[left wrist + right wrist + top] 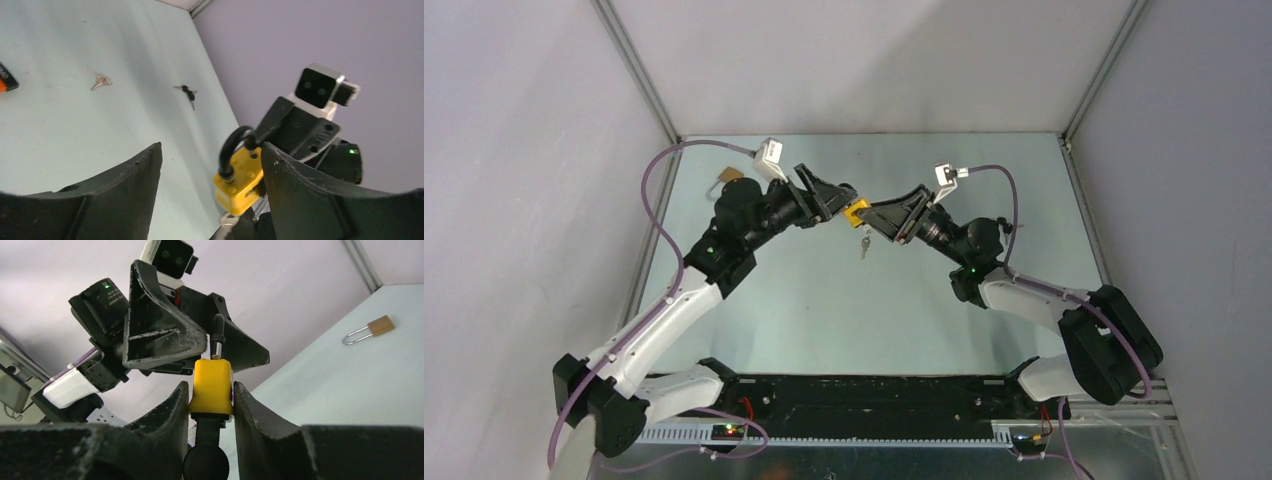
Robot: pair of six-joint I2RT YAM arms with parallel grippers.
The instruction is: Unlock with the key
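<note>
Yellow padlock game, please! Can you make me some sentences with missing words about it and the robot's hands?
1. The hand squeezing the small yellow padlock is the robot's ____ one.
2. The left hand has its fingers ____, gripping nothing.
3. The yellow padlock's curved shackle is coloured ____.
4. Counting the brass padlock lying on the pale table, there are ____ padlocks.

Missing words: right, open, black, two.

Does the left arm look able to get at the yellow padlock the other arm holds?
Probably yes: the left gripper stands open right at the yellow padlock, which the right gripper holds up in the air, leaving its shackle end uncovered.
</note>
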